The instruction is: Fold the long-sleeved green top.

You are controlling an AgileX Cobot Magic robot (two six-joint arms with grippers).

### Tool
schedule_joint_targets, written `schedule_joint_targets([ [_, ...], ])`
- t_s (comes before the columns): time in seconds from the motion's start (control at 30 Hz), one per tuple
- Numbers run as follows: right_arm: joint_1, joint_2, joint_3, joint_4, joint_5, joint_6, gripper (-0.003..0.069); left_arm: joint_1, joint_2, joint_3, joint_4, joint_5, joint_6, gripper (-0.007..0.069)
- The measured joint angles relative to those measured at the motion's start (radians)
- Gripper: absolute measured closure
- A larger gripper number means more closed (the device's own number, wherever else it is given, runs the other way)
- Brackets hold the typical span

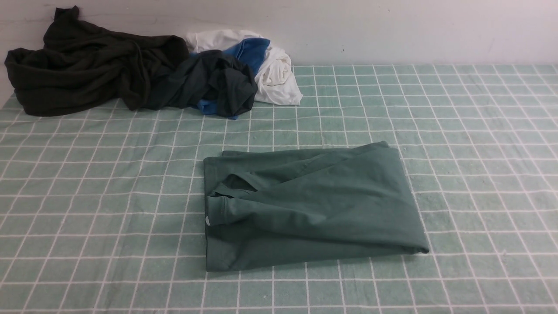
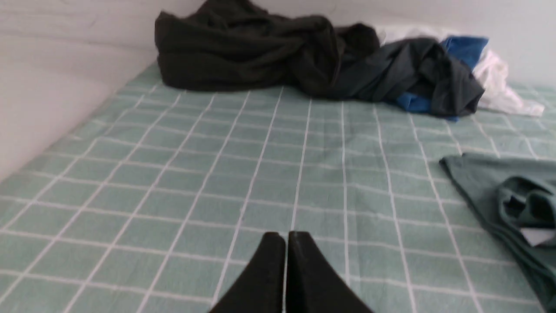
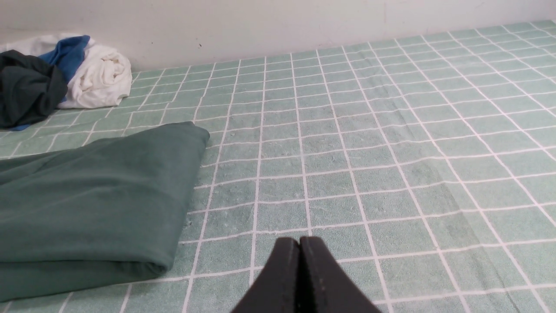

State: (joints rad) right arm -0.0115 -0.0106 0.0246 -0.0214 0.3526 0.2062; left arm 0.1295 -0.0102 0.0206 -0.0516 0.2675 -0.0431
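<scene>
The green long-sleeved top (image 1: 314, 209) lies folded into a compact rectangle in the middle of the checked cloth, its neckline and small white label toward the left. Neither arm shows in the front view. In the left wrist view my left gripper (image 2: 286, 237) is shut and empty above bare cloth, with the top (image 2: 504, 195) off to one side, apart from it. In the right wrist view my right gripper (image 3: 299, 240) is shut with nothing in it, and the top's folded edge (image 3: 95, 200) lies a short way from it, not touching.
A heap of clothes sits at the back left against the wall: a bulky near-black garment (image 1: 78, 65), a blackish-green one (image 1: 213, 83), a blue piece (image 1: 250, 50) and a white one (image 1: 277, 74). The green checked cloth (image 1: 457, 131) covers the table up to the white wall.
</scene>
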Motion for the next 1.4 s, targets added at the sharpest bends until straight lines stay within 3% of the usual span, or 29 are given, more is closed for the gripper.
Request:
schedule_joint_targets([
  [0.2,0.000,0.000,-0.001,0.000,0.002,0.001,0.0672,-0.004,0.000,0.007,0.019,0.041,0.000,0.0628],
  [0.43,0.000,0.000,-0.001,0.000,0.002,0.003,0.0672,-0.078,0.000,0.002,0.025,0.066,0.001,0.0628],
  [1.4,0.000,0.000,-0.001,0.000,0.002,0.004,0.0672,-0.082,0.000,0.000,0.025,0.070,0.000,0.0628],
])
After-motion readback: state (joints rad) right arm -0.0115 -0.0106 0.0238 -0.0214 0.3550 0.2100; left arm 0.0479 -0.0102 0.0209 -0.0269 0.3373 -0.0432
